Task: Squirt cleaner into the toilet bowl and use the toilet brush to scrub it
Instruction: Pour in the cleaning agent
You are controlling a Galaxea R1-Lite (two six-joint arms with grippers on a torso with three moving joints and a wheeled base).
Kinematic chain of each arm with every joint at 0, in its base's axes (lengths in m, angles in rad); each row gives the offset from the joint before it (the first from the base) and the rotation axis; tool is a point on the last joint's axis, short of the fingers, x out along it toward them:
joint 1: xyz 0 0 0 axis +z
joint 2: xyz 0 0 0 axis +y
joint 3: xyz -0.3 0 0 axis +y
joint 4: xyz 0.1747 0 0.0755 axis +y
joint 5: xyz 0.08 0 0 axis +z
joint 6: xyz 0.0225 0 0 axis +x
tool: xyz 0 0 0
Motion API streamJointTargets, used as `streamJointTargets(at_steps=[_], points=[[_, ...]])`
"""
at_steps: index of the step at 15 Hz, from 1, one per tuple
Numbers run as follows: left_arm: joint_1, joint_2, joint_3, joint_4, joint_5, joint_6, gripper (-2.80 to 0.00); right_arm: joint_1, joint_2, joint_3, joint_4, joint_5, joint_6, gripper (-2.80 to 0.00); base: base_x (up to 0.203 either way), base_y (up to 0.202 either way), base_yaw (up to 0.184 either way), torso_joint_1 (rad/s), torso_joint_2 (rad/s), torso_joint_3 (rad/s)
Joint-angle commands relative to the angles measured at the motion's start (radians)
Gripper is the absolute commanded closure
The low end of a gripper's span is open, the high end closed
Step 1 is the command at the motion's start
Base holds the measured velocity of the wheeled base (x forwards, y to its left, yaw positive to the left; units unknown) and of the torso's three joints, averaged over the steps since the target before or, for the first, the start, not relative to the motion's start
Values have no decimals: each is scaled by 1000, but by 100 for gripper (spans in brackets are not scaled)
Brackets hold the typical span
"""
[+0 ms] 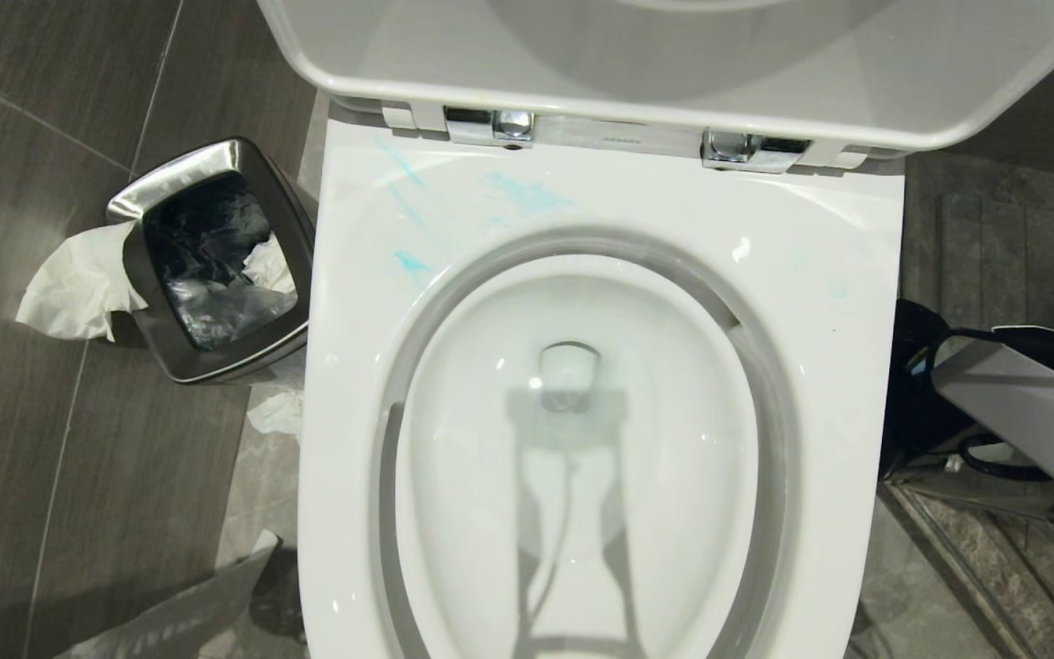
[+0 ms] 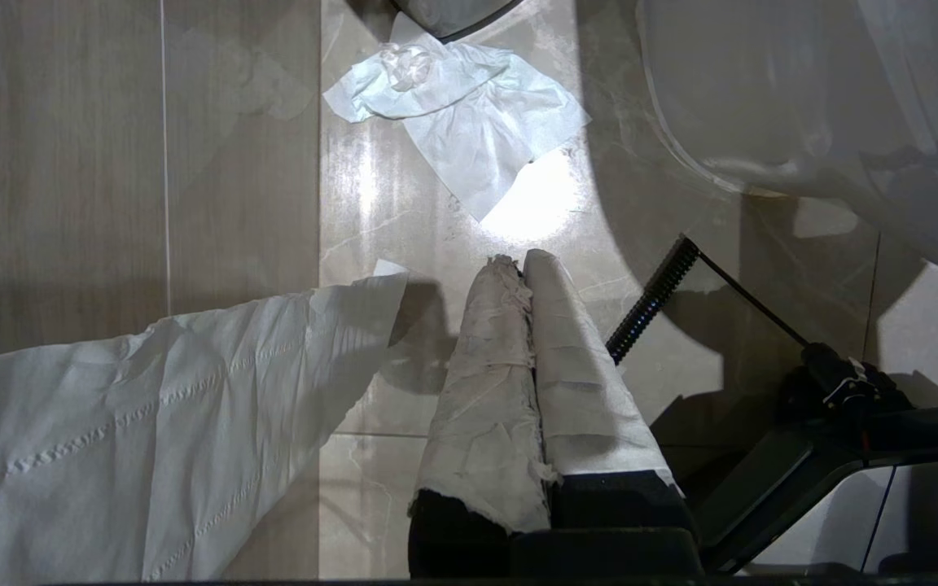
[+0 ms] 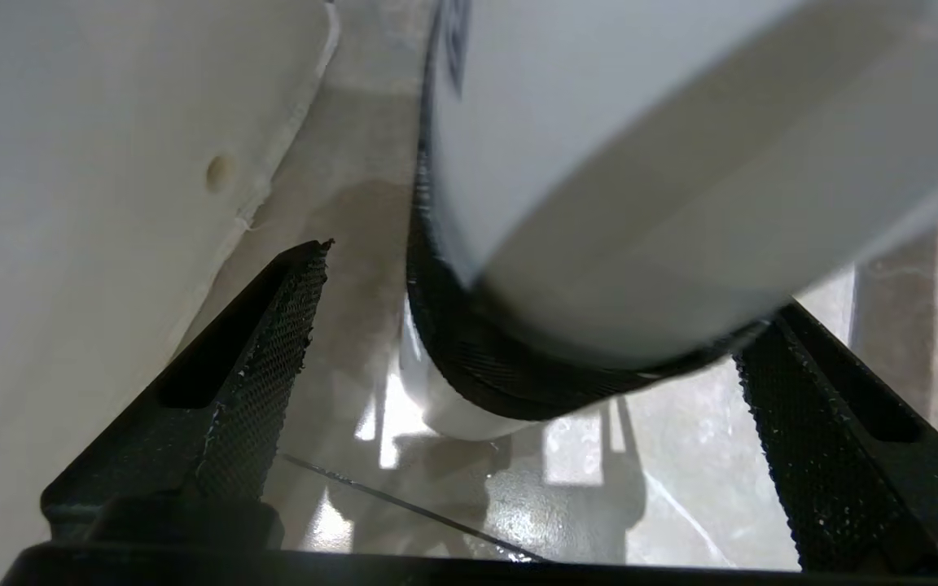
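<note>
White arm (image 1: 1021, 403); black cables; tissue-wrapped, black-textured jaws.

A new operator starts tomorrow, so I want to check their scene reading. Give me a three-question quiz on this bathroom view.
1. True or false: the toilet lid is down.
2. The blue smears lie: A) on the seat near the hinges; B) on the floor; C) inside the waste container.
3. Fill in: white tissue hangs over the rim of the steel ____.
Key: 1 false, it is raised; 2 A; 3 bin.
</note>
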Motion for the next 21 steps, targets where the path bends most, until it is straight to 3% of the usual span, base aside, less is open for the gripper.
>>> streamJointTargets(at_steps=[1,18,19,21], points=[[0,2,0,1,0,1,0,0,1,-13,-9,3,-20,-280,0,0,0,0,0,0],[0,2,0,1,0,1,0,0,106,-264,-9,5,-80,-280,0,0,0,0,0,0],[0,2,0,1,0,1,0,0,113,-290,-9,5,-82,0,0,0,0,0,0,0],[0,2,0,1,0,1,0,3,122,-315,-9,5,-92,0,0,0,0,0,0,0]])
